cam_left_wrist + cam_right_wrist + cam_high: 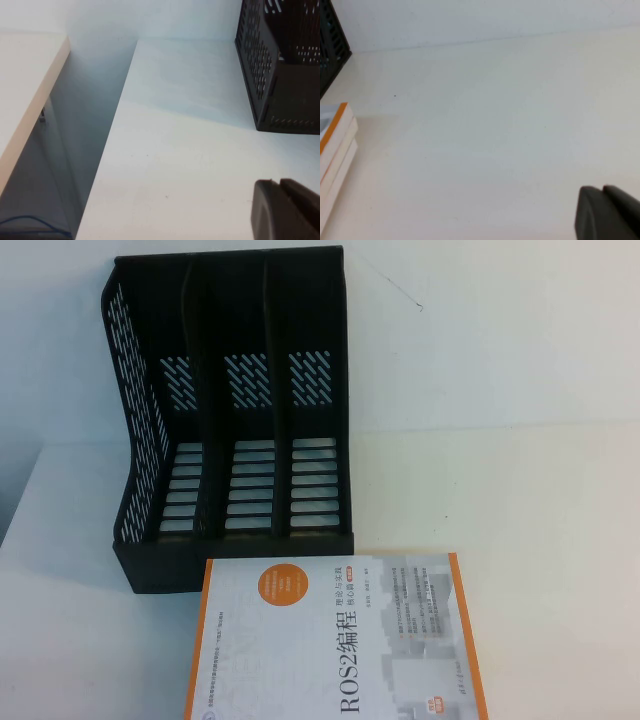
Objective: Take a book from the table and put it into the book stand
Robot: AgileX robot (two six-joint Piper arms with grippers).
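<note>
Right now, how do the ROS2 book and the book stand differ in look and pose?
The book is pale with orange borders; the book stand is black and perforated. The book lies flat on the table; the stand is upright, its three compartments empty. Both sit on the table, untouched: the left gripper is shut, and the right gripper hovers over bare table.
</note>
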